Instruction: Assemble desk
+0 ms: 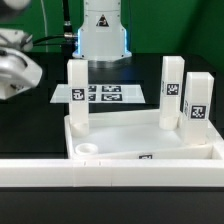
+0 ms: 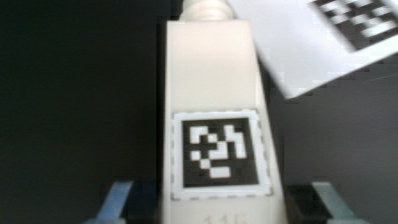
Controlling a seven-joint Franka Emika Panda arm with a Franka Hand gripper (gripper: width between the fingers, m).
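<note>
In the wrist view a white square leg (image 2: 214, 90) with a black-and-white tag runs lengthwise between my fingers (image 2: 121, 200), its threaded end pointing away. My gripper (image 2: 221, 205) is shut on this leg near its tagged end. In the exterior view the gripper (image 1: 10, 68) shows only as a blurred shape at the left edge, and the held leg cannot be made out there. The white tabletop (image 1: 130, 140) lies upside down. Three legs stand upright at its corners: one on the left (image 1: 77, 95) and two on the right (image 1: 172, 90) (image 1: 197, 105). The front-left socket (image 1: 88, 149) is open.
The marker board (image 1: 100, 95) lies flat on the black table behind the tabletop; its corner (image 2: 311, 50) shows beside the held leg. A long white low wall (image 1: 100, 172) runs along the front. The robot base (image 1: 103, 30) stands at the back.
</note>
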